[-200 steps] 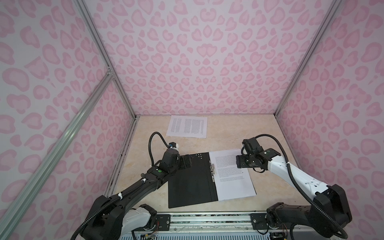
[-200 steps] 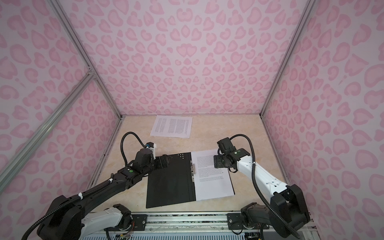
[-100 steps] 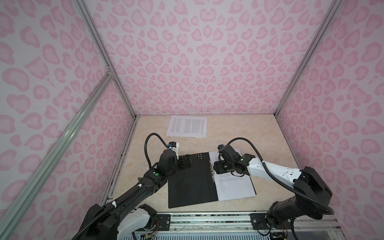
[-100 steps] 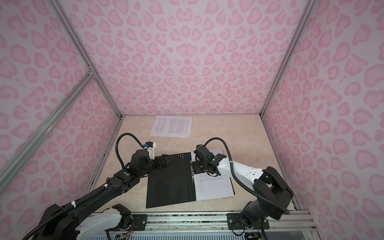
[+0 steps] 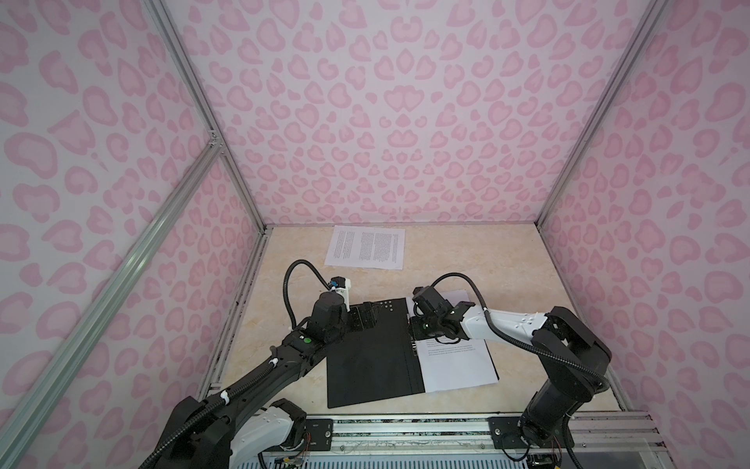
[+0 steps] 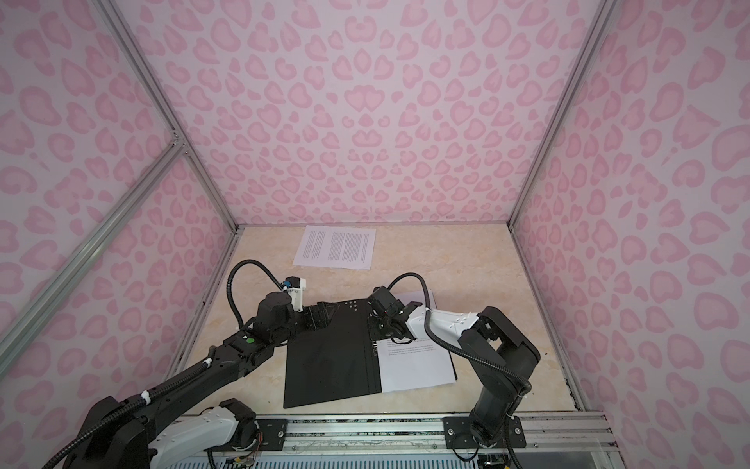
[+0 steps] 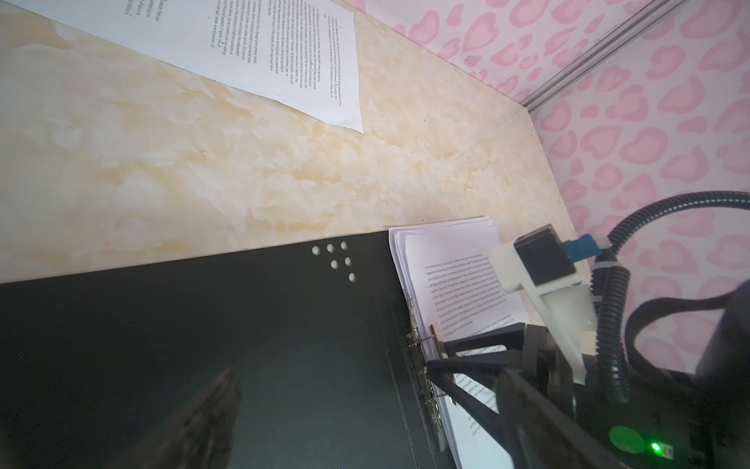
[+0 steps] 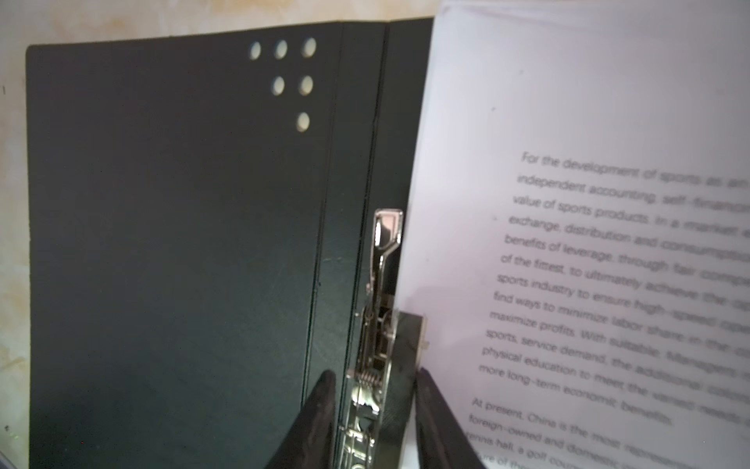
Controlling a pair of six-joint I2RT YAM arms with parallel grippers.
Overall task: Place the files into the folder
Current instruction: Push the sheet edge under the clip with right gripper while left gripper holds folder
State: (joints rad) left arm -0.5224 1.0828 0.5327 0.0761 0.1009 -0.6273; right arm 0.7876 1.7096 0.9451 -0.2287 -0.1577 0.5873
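Pink-spotted walls (image 5: 385, 122), beige table (image 5: 507, 264). Open folder (image 5: 365, 365) lies black side up by the table's front edge, about mid. Stack of files (image 5: 458, 365) sits on its right half against the clip (image 8: 377, 284), so mostly filed, I'd say. One loose sheet (image 5: 367, 247) lies at the far edge, well apart from the folder, not yet brought. At the spine the right gripper (image 8: 375, 373) straddles the clip, jaws narrowed. Clamped or not, can't tell. Over the folder's far-left corner the left gripper (image 5: 367, 318) is spread wide, holding nothing.
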